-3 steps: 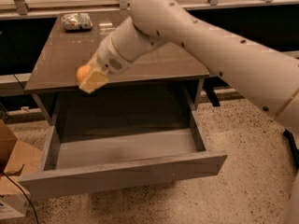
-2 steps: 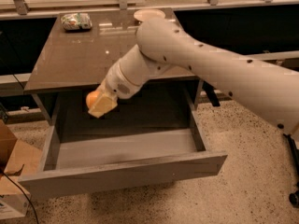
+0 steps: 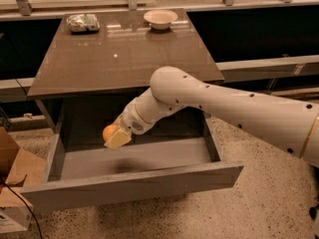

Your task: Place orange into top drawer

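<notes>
Over the left half of the open top drawer [image 3: 134, 182], I see my gripper [image 3: 117, 138] clamped on the orange [image 3: 108, 132], with the fruit showing on the left side of the fingers and hanging above the grey drawer floor. Compared with a moment ago, gripper and orange have dropped from about the front edge of the brown table [image 3: 124, 59] to down between the drawer walls. My arm [image 3: 224, 106] comes in from the right, elbow bent at the table's front edge, wrist slanting down and left.
</notes>
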You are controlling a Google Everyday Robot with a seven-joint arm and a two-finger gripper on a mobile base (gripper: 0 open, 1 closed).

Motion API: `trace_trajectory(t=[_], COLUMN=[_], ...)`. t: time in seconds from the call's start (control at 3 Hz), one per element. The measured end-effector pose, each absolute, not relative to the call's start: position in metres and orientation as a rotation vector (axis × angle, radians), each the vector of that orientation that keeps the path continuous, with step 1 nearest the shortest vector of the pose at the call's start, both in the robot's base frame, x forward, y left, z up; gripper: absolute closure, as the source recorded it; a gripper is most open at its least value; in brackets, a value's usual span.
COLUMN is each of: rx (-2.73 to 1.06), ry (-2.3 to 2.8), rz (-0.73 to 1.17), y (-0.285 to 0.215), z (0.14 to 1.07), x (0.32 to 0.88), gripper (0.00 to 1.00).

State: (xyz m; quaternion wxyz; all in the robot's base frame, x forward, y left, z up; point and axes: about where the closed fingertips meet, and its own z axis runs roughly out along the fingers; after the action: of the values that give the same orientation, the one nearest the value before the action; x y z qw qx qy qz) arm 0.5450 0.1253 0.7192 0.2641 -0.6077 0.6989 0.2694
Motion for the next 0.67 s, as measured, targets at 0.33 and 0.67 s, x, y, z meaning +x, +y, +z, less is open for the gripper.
trace_trajectory(t=[0.33, 0.67], rx=[-1.626, -1.619], ry=[1.893, 1.946], rz=[0.661, 0.622], y=[0.13, 0.132], z=[0.691, 0.663], x=[0.573, 0.584], gripper=[1.0, 1.0])
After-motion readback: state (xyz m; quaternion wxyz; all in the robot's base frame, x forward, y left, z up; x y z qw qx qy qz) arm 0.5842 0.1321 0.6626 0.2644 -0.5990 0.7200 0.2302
